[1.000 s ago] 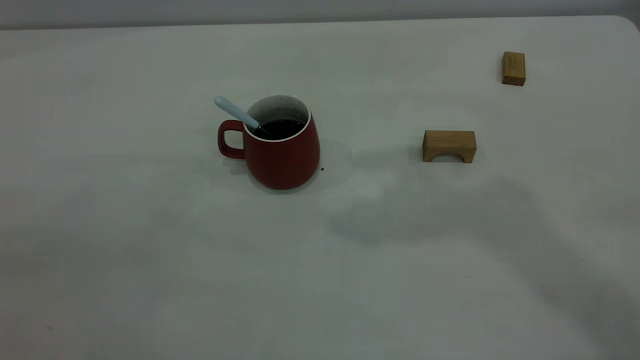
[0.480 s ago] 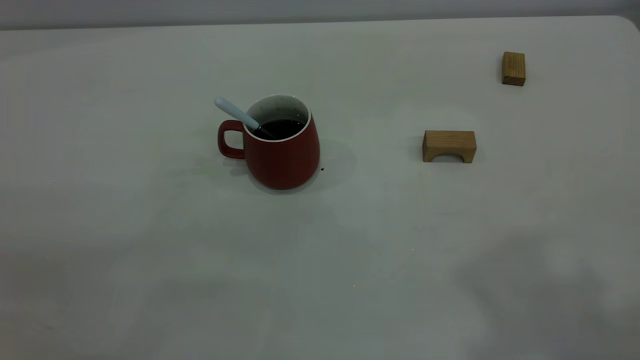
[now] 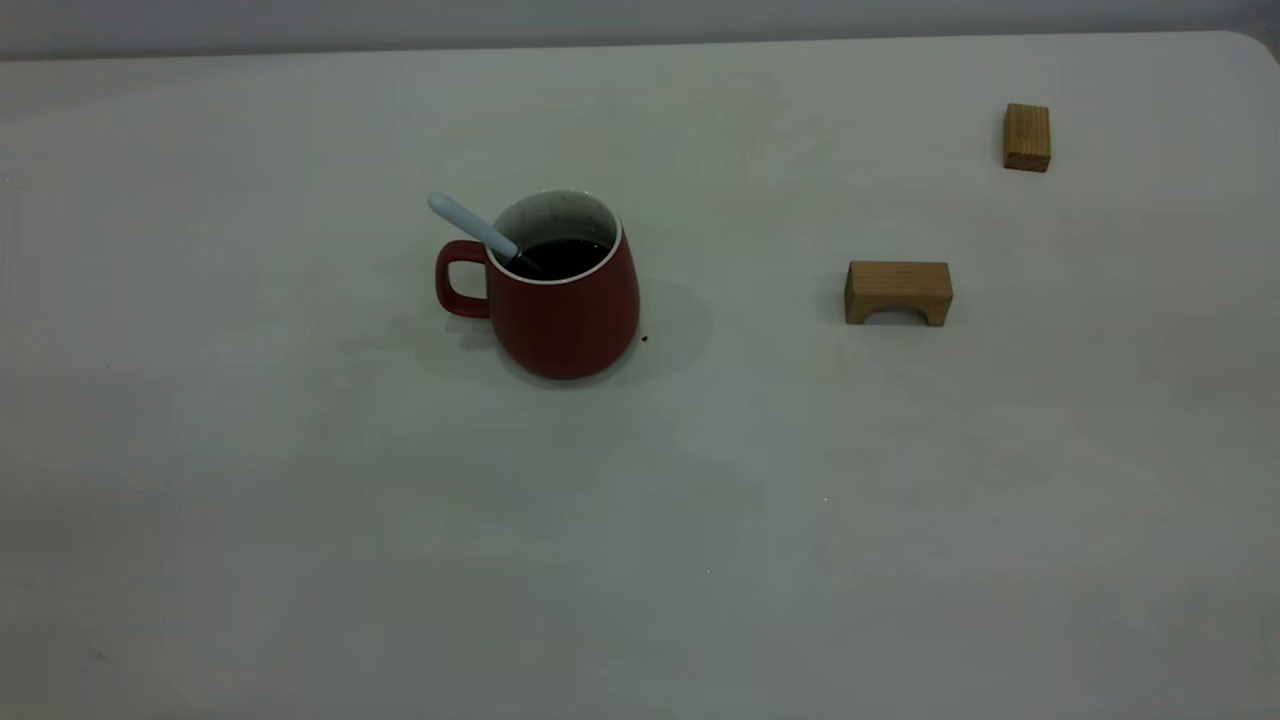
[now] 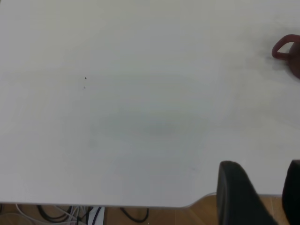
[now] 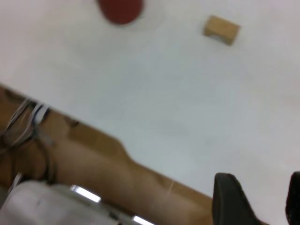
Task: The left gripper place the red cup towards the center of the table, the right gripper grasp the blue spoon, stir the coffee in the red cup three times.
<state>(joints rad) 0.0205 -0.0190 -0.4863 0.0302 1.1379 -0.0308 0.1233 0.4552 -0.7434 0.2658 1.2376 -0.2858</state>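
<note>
Both claws (image 4: 260,197) (image 5: 255,201) hang spread over table (image 3: 640,560) edges, far from red cup (image 3: 565,305).

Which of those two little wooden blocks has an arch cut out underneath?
The wooden block nearer the red cup: the arched block shows a curved notch along its bottom. The plain block, near the table's far right corner, has none.

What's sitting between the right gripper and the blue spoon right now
Nothing visible. The blue spoon leans in the red cup; the arched wooden block stands apart to its right, bare table in front.
</note>
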